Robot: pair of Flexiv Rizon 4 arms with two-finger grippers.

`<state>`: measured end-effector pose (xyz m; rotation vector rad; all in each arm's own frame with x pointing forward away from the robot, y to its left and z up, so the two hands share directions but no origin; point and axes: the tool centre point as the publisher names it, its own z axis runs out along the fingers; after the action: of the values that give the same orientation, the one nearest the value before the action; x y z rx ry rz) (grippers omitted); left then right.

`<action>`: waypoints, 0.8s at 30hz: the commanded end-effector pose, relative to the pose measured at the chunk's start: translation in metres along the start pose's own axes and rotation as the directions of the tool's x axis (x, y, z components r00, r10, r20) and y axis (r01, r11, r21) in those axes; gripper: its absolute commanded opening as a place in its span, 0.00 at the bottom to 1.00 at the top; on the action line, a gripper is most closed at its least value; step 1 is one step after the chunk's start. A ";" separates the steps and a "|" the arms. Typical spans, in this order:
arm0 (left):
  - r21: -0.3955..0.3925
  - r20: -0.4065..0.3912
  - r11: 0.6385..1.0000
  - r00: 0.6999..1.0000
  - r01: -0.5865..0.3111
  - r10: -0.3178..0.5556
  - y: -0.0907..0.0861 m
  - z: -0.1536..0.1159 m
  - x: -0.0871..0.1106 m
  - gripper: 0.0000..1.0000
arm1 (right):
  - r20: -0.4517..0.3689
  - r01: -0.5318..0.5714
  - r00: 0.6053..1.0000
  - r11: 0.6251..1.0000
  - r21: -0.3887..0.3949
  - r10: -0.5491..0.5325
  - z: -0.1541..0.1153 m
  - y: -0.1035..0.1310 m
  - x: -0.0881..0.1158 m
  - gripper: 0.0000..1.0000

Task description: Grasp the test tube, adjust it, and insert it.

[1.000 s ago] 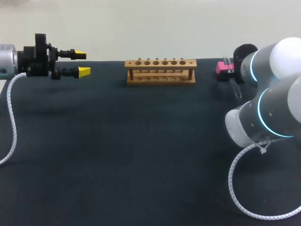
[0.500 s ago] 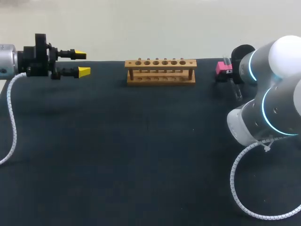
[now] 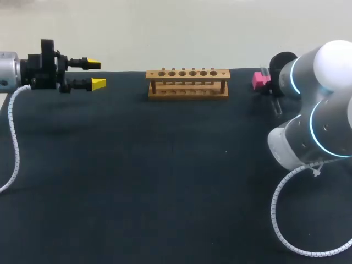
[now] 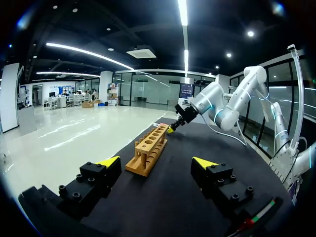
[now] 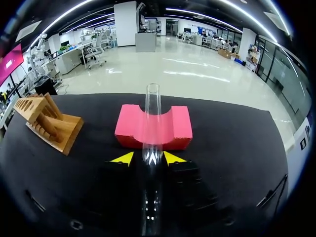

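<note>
Gripping the test tube [image 5: 152, 106], my right pincer [image 5: 148, 158] sits just behind the pink block [image 5: 129, 131]; my left pincer [image 4: 157, 163] hangs released, rack [image 4: 149, 147] ahead.

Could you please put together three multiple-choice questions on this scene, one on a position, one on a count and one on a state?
1. In the head view, where is the pink block relative to the wooden rack?
A. to its left
B. to its right
C. on top of it

2. How many tubes stand in the rack?
A. none
B. two
C. six

3. What is the state of the left tool?
A. open, holding nothing
B. shut on a tube
C. shut on the rack

Answers:
1 B: the block sits off the rack's right end.
2 A: nothing rises from its holes, and the one test tube is over by the block.
3 A: its yellow tips stand apart with only air between them.
</note>
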<state>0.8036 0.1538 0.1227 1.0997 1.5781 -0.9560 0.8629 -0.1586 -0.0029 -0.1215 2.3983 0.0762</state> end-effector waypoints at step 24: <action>-0.006 0.004 1.000 1.000 -0.003 0.003 -0.002 0.000 0.001 1.00 | 0.023 -0.120 0.993 0.992 0.047 0.119 -0.049 0.013 -0.015 0.00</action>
<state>0.8036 0.1539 0.1227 1.0997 1.5781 -0.9561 0.8548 -0.1538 0.0270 0.0263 2.3803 0.1172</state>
